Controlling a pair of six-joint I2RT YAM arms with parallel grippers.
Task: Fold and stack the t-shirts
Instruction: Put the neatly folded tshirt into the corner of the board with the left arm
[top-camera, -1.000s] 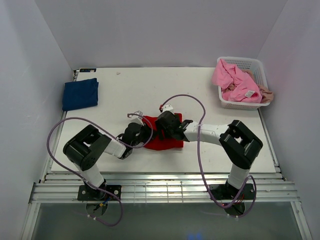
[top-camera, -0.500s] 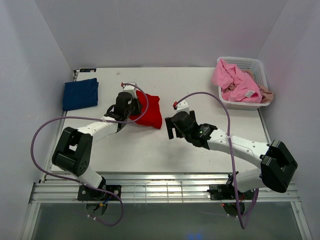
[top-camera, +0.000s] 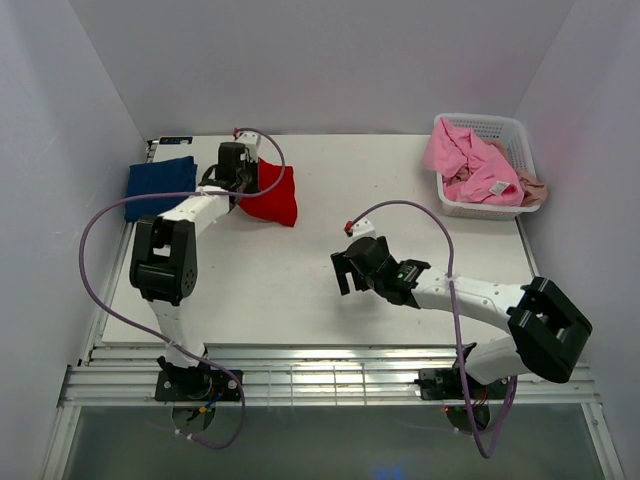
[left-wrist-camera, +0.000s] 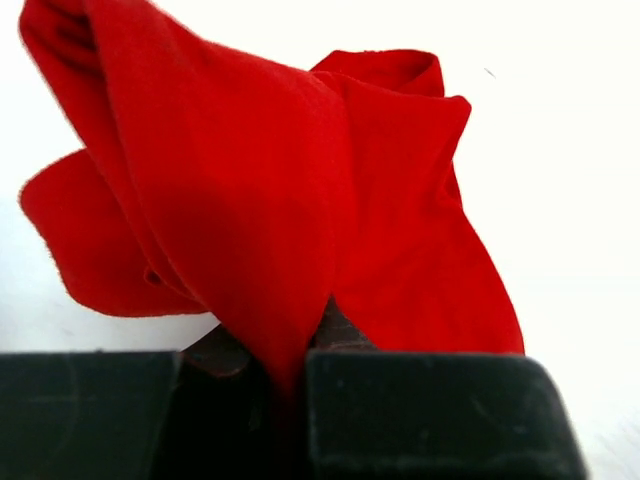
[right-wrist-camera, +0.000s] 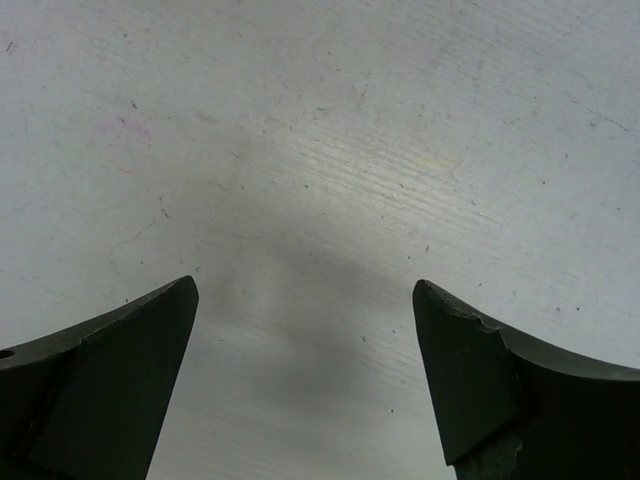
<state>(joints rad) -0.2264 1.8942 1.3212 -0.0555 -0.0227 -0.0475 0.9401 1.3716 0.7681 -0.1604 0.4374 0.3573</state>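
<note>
Two grippers, four shirts, one basket.

1. Nearest, right of centre: right gripper (top-camera: 343, 272), fingers spread wide over the bare table (top-camera: 300, 300), holding nothing.
2. Far left: left gripper (top-camera: 250, 186), fingers pinching a fold of the red t-shirt (top-camera: 275, 195), which is bunched.
3. Just left of that: navy t-shirt (top-camera: 160, 187), folded flat at the table's left edge.
4. Far right corner: white basket (top-camera: 515, 130) holding a crumpled pink t-shirt (top-camera: 465, 160), with a beige t-shirt (top-camera: 536, 190) at its near right corner.

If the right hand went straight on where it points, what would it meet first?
The bare table: the right hand points down at it, fingers open, nothing between. How near is unclear.
</note>
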